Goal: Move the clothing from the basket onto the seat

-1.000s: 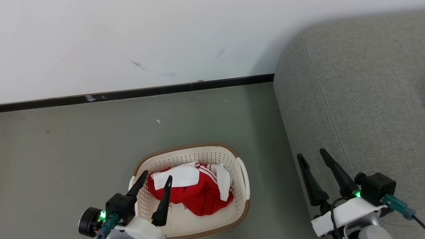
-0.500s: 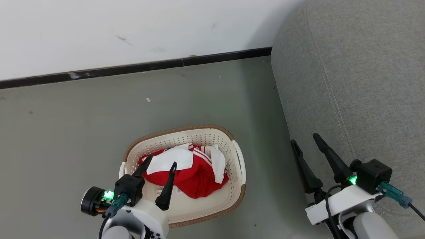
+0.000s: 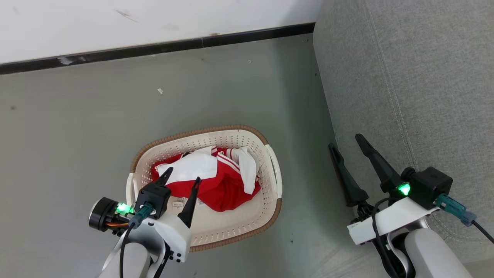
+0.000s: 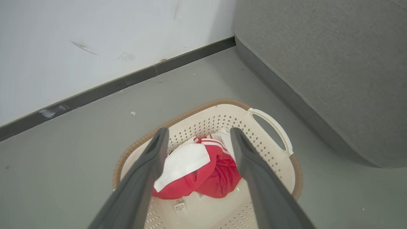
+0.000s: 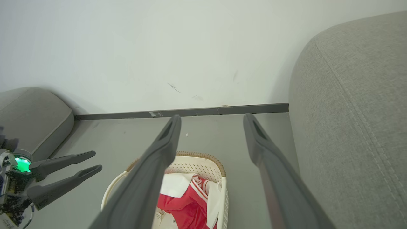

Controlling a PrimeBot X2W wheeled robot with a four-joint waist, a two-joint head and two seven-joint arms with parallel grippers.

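Basket (image 3: 231, 224), lower centre of head view: cream perforated plastic, rounded-rect. shape, brown woven-look rim, loop handles at the sides. It stands on a smooth grey-green floor (image 3: 77, 135), apart from the seat (image 3: 417, 77). Clothing (image 3: 220, 189) lies inside the basket, bunched toward its upper half: soft, creased red fabric w/ white panels and white stripe trim. Small white labels (image 3: 178, 204) sit on the basket floor just below the garment; print too small to read. Seat, right side of frame: grey coarse-weave upholstery, rounded edge, stitched seam running down it; cut off at top and right edges. Left fingers (image 3: 192, 202): long, dark, tapered, spread apart w/ nothing between them, over the basket's lower-left part. Whether the tips touch the fabric can't be told; in left wrist view they cover part of the garment. Right fingers (image 3: 376, 164): likewise spread wide and empty, over the seat's edge at lower right. Wall (image 3: 154, 19): white, matt, a few dark scuffs. Black skirting (image 3: 154, 48) at its foot, w/ a pale chip. Right wrist view, left edge: 2nd grey padded piece (image 5: 31, 111), only partly in frame, ident. unclear.
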